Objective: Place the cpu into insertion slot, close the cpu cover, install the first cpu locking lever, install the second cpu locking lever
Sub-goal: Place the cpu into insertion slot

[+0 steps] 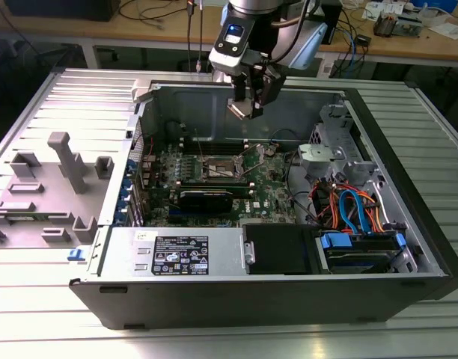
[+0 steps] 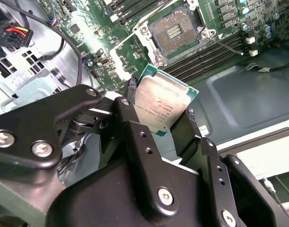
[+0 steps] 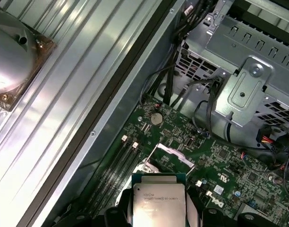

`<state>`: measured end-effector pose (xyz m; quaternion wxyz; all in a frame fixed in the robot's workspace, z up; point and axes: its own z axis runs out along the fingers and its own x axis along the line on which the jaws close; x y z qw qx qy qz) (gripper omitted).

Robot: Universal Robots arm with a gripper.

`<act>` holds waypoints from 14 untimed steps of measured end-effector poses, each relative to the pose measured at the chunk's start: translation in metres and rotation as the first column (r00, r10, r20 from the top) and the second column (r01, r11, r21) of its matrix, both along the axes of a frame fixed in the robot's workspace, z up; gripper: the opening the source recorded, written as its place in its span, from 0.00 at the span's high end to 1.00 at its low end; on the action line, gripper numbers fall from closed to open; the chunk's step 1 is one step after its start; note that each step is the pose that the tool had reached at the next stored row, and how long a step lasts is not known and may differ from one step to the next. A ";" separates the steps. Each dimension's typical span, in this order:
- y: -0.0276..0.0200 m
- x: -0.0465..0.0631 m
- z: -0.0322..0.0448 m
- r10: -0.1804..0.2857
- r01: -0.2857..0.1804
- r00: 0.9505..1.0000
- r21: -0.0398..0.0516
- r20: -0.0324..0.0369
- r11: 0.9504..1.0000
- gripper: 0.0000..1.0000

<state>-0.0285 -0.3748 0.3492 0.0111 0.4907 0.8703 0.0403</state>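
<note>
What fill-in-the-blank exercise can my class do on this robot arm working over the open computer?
1. The gripper holds the ____ by its edges, over the open case.
2. The insertion slot is ____: no chip sits in it.
3. The circuit board around the slot is ____ in colour.

Missing words: cpu; empty; green.

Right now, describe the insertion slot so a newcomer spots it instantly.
Look into the open black computer case, at the green circuit board on its floor. Near the board's middle, below the gripper holding the cpu, is the insertion slot. It is a dark square with a silver rim, unlike the long narrow black memory slots beside it.
</note>
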 end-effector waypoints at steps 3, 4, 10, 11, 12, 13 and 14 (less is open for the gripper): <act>-0.0001 0.000 -0.0001 -0.027 0.027 1.000 0.000 0.000 1.000 0.46; -0.0001 0.000 0.0000 -0.032 0.032 0.999 0.000 0.000 0.999 0.46; -0.0002 0.000 -0.0004 -0.076 0.076 0.997 0.000 0.000 0.997 0.46; -0.0003 0.000 -0.0008 -0.094 0.094 0.996 0.000 -0.001 0.996 0.46; -0.0003 0.000 -0.0010 -0.105 0.105 0.995 0.000 -0.001 0.995 0.46; -0.0004 0.000 -0.0017 -0.120 0.120 0.993 0.000 -0.002 0.993 0.46; -0.0004 0.000 -0.0027 -0.134 0.134 0.991 0.000 -0.004 0.991 0.46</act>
